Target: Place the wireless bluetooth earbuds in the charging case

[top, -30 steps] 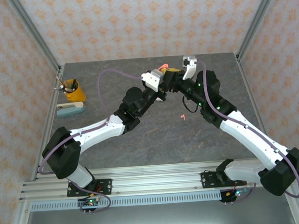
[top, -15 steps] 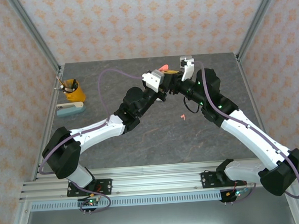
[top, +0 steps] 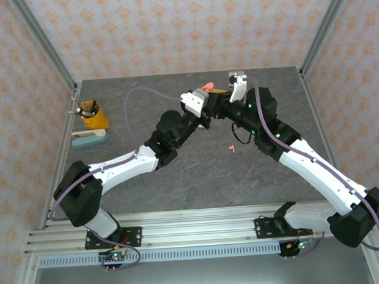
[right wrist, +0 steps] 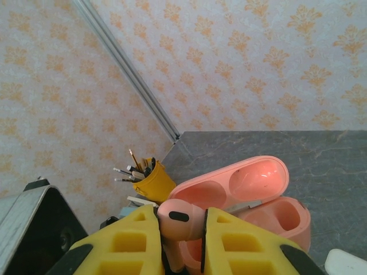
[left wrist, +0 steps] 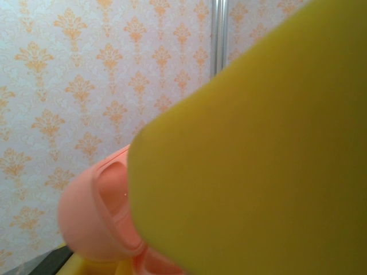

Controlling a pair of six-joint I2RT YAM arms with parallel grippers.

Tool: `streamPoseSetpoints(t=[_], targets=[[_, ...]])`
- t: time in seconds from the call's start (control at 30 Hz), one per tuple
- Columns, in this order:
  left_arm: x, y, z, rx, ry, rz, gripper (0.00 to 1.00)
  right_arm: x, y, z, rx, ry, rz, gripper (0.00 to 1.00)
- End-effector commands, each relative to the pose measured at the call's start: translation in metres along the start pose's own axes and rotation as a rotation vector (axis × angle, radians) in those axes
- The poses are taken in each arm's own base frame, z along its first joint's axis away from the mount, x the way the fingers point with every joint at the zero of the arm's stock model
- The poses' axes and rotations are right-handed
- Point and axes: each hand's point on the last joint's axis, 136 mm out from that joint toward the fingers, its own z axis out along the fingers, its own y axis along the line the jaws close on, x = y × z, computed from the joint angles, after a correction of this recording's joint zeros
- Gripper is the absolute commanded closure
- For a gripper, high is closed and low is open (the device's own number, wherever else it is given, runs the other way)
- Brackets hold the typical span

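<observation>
Insertion is pending, we judge: right pincer (right wrist: 180, 229) grips a stemmed coral-pink plastic earbud (right wrist: 176, 216) by the open coral-pink case (right wrist: 252, 189) our left pincer (top: 206, 101) holds; a second earbud (top: 231, 147) lies loose.

A coral-pink earbud (right wrist: 179, 220) is held stem-down at the open pink charging case (right wrist: 252, 186); another earbud (top: 231, 148) lies on the table (top: 178, 175).

no legible text, labels or numbers
</observation>
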Motion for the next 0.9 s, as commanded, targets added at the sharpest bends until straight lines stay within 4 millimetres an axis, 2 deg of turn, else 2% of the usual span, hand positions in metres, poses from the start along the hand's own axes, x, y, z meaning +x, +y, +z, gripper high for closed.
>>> streamPoseSetpoints(t=[0.0, 0.2, 0.27, 0.4, 0.6, 0.7, 0.77, 0.87], targets=[[-0.039, -0.009, -0.003, 0.036, -0.117, -0.010, 1.00, -0.008, -0.010, 0.004, 0.054, -0.045, 0.042, 0.82], [-0.039, -0.010, -0.004, 0.042, -0.118, -0.011, 1.00, -0.014, -0.003, 0.005, 0.024, -0.057, 0.055, 0.82], [-0.040, -0.009, -0.005, 0.041, -0.121, -0.009, 1.00, -0.004, -0.006, 0.013, 0.027, -0.022, 0.053, 0.83], [-0.043, -0.010, -0.005, 0.042, -0.125, -0.005, 1.00, 0.003, -0.002, 0.012, 0.003, 0.017, 0.024, 0.83], [-0.047, -0.009, -0.005, 0.038, -0.130, 0.003, 1.00, 0.015, 0.004, 0.007, -0.035, 0.084, -0.029, 0.83], [-0.047, -0.008, -0.005, 0.032, -0.131, 0.008, 1.00, 0.026, 0.001, 0.006, -0.032, 0.123, -0.042, 0.83], [-0.049, -0.007, -0.004, 0.027, -0.134, 0.010, 1.00, 0.023, 0.004, -0.002, -0.038, 0.111, -0.047, 0.83], [-0.049, -0.008, -0.004, 0.030, -0.133, 0.010, 1.00, 0.026, 0.000, -0.004, -0.025, 0.114, -0.046, 0.83]])
